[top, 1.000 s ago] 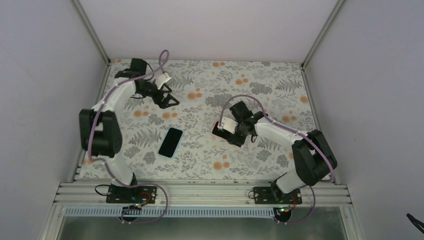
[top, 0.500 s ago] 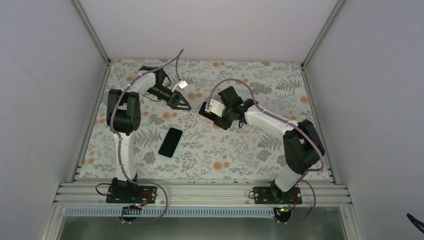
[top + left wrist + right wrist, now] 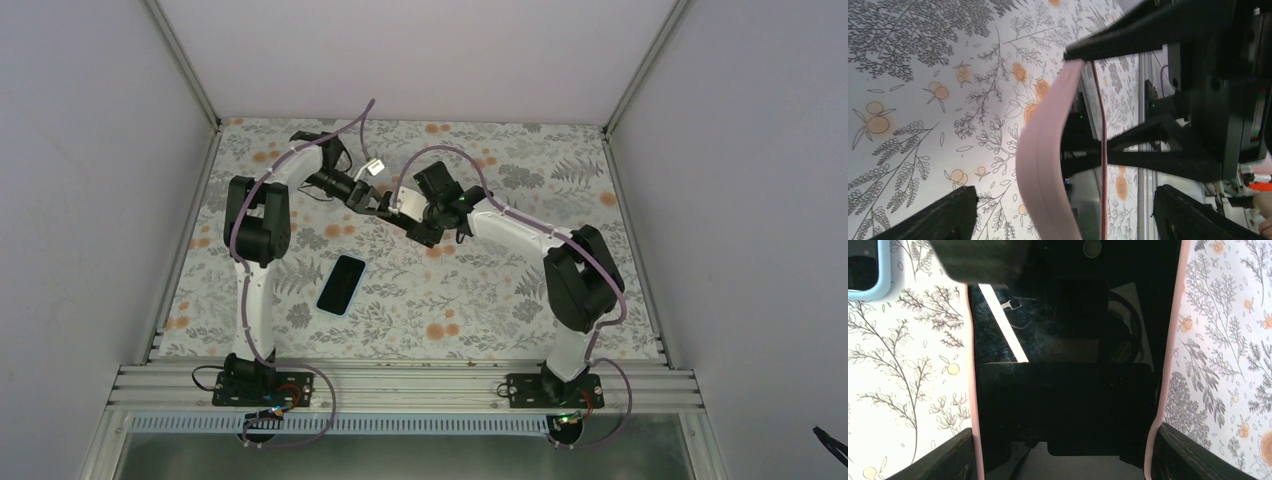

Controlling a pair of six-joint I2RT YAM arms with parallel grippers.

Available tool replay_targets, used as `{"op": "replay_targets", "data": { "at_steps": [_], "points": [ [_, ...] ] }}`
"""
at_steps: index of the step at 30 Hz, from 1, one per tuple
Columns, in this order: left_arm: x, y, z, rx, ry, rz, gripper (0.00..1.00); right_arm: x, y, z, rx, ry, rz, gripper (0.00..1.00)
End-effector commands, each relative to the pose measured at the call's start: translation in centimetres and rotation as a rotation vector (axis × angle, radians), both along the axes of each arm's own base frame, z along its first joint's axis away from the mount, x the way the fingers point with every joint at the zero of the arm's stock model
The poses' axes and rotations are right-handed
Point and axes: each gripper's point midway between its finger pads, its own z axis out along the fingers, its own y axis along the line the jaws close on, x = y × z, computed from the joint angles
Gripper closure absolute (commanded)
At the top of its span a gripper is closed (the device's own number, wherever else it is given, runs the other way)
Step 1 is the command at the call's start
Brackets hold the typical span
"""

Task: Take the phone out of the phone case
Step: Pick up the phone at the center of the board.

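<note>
— Since the phone (image 3: 1063,340) sits in its pink case (image 3: 1040,150) up in the air and not on the surface (image 3: 480,300), what worries you most?

— A drop. The right end effector (image 3: 1063,432) is clenched on the cased phone across its width, pressing, it seems, on the case's long sides. I judge that if the case is peeled while the grip bears only on that soft rim, the phone could slide out and fall to the flowered surface below.

— And the other arm?

— The left end effector (image 3: 1065,192) is released. Its fingers (image 3: 943,215) are spread wide with the case's edge between them, touching neither as far as I can see. That edge looks bowed in the left wrist view. If the fingers close on too thin a lip, they may slip off. If they bite case and phone together, pulling would only tug the whole thing against the right grip.

— Anything else near?

— A second phone (image 3: 341,285) in a pale blue case (image 3: 884,270) lies flat on the surface, well apart toward the near left. It is not in the way.

— So where is the thing exactly?

— It is held above the far middle of the surface, where the two arms meet. It lies between the right fingers with its screen facing that wrist camera, and its edge reaches into the open gap of the left end effector.
</note>
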Motion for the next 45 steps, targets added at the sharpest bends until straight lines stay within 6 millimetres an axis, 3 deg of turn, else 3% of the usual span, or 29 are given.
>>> {"op": "replay_targets", "data": {
  "at_steps": [1, 4, 9, 15, 18, 20, 24, 28, 29, 34, 39, 41, 45],
  "points": [
    [0.8, -1.1, 0.3, -0.02, -0.01, -0.004, 0.17, 0.5, 2.5, 1.6, 0.045, -0.05, 0.018, 0.57],
    [0.3, -1.7, 0.7, -0.028, -0.015, -0.025, 0.3, 0.6, 2.9, 1.5, 0.043, -0.064, 0.012, 0.58],
    [-0.8, -2.0, 1.0, -0.032, -0.013, -0.06, 0.66, 1.5, 2.9, 1.8, 0.04, -0.09, -0.035, 0.6],
    [-1.4, -1.9, 0.8, -0.027, -0.002, -0.07, 0.74, 2.2, 2.6, 3.0, 0.049, -0.132, -0.075, 0.6],
    [-1.4, -1.9, 1.0, -0.03, -0.004, -0.071, 0.85, 2.3, 2.4, 3.2, 0.049, -0.14, -0.08, 0.59],
    [-1.4, -1.9, 1.2, -0.03, -0.011, -0.074, 0.97, 2.2, 2.2, 3.2, 0.047, -0.145, -0.081, 0.5],
    [-1.5, -1.9, 1.9, -0.024, -0.055, -0.089, 0.98, 1.5, 1.9, 3.7, 0.057, -0.138, -0.062, 0.19],
    [-1.2, -1.3, 3.2, 0.048, -0.178, -0.119, 0.98, -0.7, 0.4, 5.8, 0.137, -0.046, 0.002, 0.04],
    [-1.1, -1.1, 4.2, 0.061, -0.232, -0.127, 0.98, -1.6, -0.2, 7.3, 0.182, -0.026, 0.031, 0.01],
    [-0.8, -0.6, 9.6, 0.085, -0.486, -0.142, 0.98, -4.8, -4.4, 10.0, 0.309, 0.081, 0.12, 0.0],
    [-2.6, -0.8, 14.4, 0.063, -0.745, -0.144, 0.98, -4.3, -7.2, 9.8, 0.359, 0.078, 0.093, 0.03],
    [-3.7, -0.9, 15.4, 0.049, -0.8, -0.141, 0.98, -3.9, -7.5, 9.8, 0.379, 0.08, 0.086, 0.05],
    [-6.2, -1.9, 15.5, 0.032, -0.802, -0.18, 0.98, -3.0, -7.3, 10.1, 0.408, 0.059, 0.074, 0.06]
  ]
}}
